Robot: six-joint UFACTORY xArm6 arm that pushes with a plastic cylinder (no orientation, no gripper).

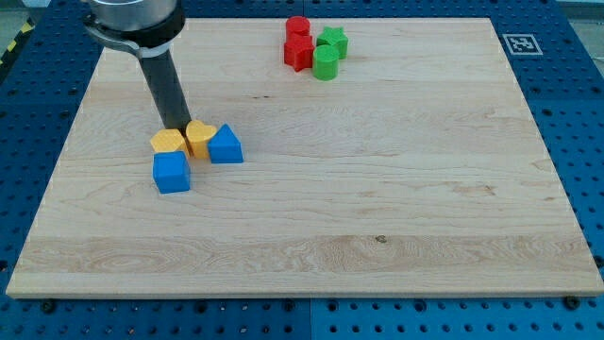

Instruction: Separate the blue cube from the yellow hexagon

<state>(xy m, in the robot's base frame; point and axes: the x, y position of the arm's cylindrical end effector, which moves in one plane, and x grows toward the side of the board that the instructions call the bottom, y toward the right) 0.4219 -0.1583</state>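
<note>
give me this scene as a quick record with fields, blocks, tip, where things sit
surface: wooden board on a blue pegboard
my tip: at the top edge of the yellow pair
yellow hexagon: view's left, just above the blue cube
blue cube: touching the hexagon's lower edge
yellow heart: right of the hexagon
blue triangular block: right of the heart
red and green cluster: view's top, apart from the rest

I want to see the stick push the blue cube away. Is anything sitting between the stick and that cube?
Yes. My tip is just above the yellow hexagon, toward the view's top. The blue cube sits right below that hexagon, touching it. So the hexagon stands between my tip and the cube.
</note>
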